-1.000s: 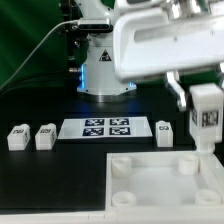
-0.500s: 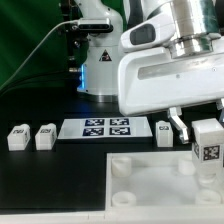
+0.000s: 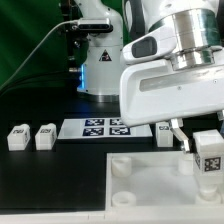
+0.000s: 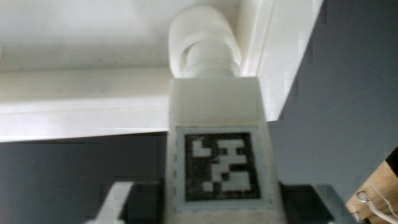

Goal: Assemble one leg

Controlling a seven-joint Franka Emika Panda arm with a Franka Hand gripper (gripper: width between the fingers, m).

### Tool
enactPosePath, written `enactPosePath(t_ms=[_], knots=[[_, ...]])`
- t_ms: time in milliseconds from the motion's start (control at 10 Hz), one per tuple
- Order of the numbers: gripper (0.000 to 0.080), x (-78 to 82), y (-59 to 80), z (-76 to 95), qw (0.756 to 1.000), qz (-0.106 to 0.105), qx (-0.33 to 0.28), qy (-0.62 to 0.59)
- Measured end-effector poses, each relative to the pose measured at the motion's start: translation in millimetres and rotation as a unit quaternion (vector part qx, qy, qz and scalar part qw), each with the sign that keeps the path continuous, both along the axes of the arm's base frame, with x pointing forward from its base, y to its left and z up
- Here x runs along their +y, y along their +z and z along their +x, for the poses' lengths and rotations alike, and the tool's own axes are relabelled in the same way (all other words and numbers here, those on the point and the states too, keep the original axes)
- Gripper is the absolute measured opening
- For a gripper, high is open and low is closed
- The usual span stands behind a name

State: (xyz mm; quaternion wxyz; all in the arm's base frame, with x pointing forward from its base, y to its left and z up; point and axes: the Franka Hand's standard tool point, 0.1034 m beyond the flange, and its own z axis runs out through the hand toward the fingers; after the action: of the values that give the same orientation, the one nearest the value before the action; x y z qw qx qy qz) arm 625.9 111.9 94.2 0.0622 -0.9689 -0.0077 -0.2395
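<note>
- Leg (image 3: 208,152) is up in the gripper (image 3: 204,140), fingers (image 4: 128,206) clamped on its sides
- It hangs over the panel (image 3: 150,178), at a corner socket near the tabletop's edge on the exterior view's right
- Touching that socket? Can't tell
- Pick-up looks done; seating and fixing it remain, I'd judge
- Three spare legs (image 3: 45,137) wait beside the marker board (image 3: 95,127)

Leg in the pincer at the panel's corner

The pincer (image 3: 206,140) grips one leg (image 3: 209,160) upright over the panel (image 3: 140,185) corner directly beneath it. On the table (image 3: 50,190), a second leg (image 3: 165,131) lies just behind the pincer. The marker board (image 3: 98,128) lies farther toward the exterior view's left. Just beyond that, a third leg (image 3: 45,136) and a fourth leg (image 3: 17,137) lie side by side.
</note>
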Motion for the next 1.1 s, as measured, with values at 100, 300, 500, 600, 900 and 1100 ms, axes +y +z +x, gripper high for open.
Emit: enactPosePath(t_ms=[100,300,500,600,900,1100], knots=[[0.0291,0.0,-2.3,-0.1,1.0,0.0,0.001,0.0],[0.0291,0.3,-9.4,-2.8,1.0,0.0,0.005,0.0],[0.0291,2.1,-14.3,-4.3,1.0,0.0,0.0,-0.001],[0.0291,2.4,-14.5,-4.7,1.0,0.0,-0.007,-0.006],[0.0292,4.2,-15.0,-10.2,0.998,-0.005,-0.038,-0.043],[0.0292,4.7,-15.3,-12.7,0.997,-0.011,-0.054,-0.052]])
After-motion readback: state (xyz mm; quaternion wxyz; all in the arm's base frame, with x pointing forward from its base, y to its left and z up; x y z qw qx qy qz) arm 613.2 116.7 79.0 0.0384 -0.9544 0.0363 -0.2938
